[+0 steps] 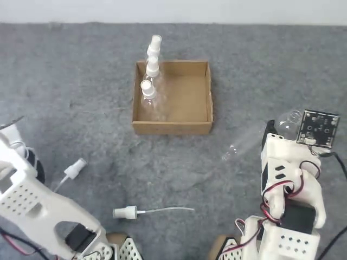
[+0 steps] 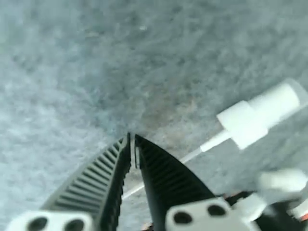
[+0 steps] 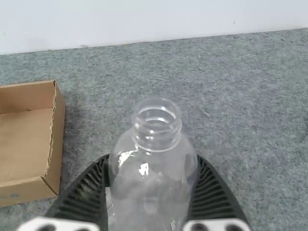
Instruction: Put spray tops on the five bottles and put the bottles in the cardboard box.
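- My right pincer (image 3: 153, 166) was clamped round the shoulders of a clear bottle (image 3: 154, 144). Its mouth was open and capless, and it was held at the right of the grey carpet (image 1: 81, 81), nearer than the cardboard box (image 1: 172, 128).
- My left pincer (image 2: 131, 140) had its fingers drawn together, tips all but touching, over the carpet at the near left.
- Just right of it lay a loose spray top (image 2: 255, 118). Its thin dip tube (image 2: 192, 153) ran behind my fingers, and I could not tell whether they touched it.
- I counted five bottles: the held one, a second bare bottle (image 1: 244, 143) lying on its side just left of my right arm, and three capped bottles (image 1: 147, 95) standing in a row along the box's left wall.
- I counted five spray tops: three on the boxed bottles and two loose. The second loose top (image 1: 126, 213) lay near centre, its long tube pointing right.
- There was one box, open-topped, at the centre of the carpet.
- The held bottle's base was cut off below my fingers.
- The lying bottle showed only faintly against the carpet.
- The clear bodies in the box overlapped and were hard to separate.
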Controlling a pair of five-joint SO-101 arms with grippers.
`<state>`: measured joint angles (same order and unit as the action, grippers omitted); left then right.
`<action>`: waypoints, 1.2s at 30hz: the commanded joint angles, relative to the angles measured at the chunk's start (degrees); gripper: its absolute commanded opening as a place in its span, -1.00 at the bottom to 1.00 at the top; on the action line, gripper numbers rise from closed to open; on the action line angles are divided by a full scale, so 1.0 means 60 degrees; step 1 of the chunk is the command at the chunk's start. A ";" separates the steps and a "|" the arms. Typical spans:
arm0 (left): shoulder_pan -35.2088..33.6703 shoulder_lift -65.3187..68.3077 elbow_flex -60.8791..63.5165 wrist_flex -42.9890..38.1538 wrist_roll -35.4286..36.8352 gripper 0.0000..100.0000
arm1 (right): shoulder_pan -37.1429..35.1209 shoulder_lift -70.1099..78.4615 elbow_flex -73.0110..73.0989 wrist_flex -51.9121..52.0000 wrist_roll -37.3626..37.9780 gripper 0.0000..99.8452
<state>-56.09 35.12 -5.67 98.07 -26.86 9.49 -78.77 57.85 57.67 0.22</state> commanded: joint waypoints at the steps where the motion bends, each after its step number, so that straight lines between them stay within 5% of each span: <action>1: 0.0015 -0.0132 -0.0681 0.0396 -0.1861 -0.98 | -0.0081 -0.0110 -0.0132 -0.0256 0.0161 -0.94; 13: 0.0821 -0.0557 -0.1824 0.0425 -0.4718 -0.96 | -0.0081 -0.0110 -0.0132 -0.0256 0.0176 -0.94; 20: 0.1509 -0.2579 -0.0696 0.0425 -0.4806 -0.66 | -0.0081 -0.0066 -0.0132 -0.0271 0.0176 -0.94; 36: 0.4234 -0.3648 0.1385 0.0205 -0.5158 -0.65 | -0.0212 -0.0066 -0.0132 -0.0271 0.0176 -0.94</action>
<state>-33.49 17.36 1.10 98.33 -57.10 8.79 -78.77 57.85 57.67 0.22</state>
